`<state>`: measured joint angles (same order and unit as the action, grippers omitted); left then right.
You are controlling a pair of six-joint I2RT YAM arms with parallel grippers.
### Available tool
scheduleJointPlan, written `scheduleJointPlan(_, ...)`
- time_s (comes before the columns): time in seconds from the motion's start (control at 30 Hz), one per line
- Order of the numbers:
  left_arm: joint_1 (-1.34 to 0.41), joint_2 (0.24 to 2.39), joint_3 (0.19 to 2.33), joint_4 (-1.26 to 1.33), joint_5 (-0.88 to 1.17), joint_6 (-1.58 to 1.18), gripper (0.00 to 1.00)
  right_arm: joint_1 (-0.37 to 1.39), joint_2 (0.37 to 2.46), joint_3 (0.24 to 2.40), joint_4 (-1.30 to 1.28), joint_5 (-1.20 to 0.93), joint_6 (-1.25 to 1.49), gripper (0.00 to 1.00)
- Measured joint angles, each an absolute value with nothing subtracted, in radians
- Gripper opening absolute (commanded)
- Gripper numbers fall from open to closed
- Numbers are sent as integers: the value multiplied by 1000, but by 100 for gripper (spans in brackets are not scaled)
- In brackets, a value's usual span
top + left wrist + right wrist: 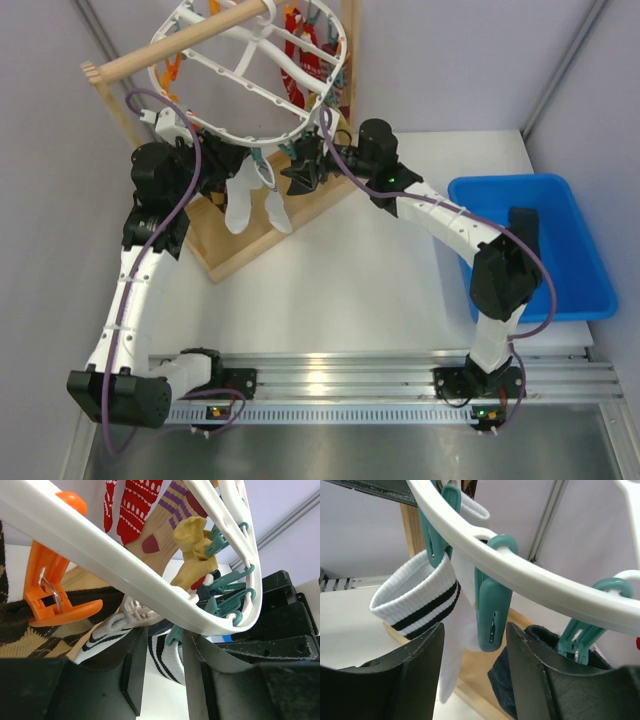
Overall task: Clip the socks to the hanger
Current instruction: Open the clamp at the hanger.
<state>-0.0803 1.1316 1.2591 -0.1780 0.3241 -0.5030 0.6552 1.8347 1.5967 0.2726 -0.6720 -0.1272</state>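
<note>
Right gripper [474, 650] is released. Its jaws stand apart either side of a teal clip [492, 607] on the hanger [545, 587] rim, with gaps both sides and nothing held. White striped sock [417, 597] hangs pinned by the next clip along, so I'd judge that one done. Left gripper [164, 670] sits under the rim's near-left edge, probably to steady the frame. Its jaws are part-way apart, but you can't tell from its camera whether they pinch anything. Room: dark sock [501, 682] hangs just beside the right-hand finger, wooden post [412, 530] behind. Free space is down and toward you; the rim overhead blocks a straight lift.
</note>
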Motion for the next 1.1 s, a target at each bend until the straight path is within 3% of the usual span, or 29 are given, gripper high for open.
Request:
scheduleJointPlan(0.17,-80,1136,1261,-178,324,-503,38,638,1835,1597,334,-686,-100,50)
scheduleJointPlan(0.57,-80,1127,1261,-143,448,-568,46,635,1835,1597,374,-759,-69,27)
scheduleJointPlan(0.8,-80,1108,1275,-136,576,-598,48,644,1829,1597,333,-722,-76,2)
scheduleJointPlan(0.93,-80,1103,1296,-160,595,-578,49,653,1812,1591,309,-694,-75,4)
scheduleJointPlan(1.1,-80,1084,1309,-205,571,-545,48,653,1770,1562,302,-673,-78,0)
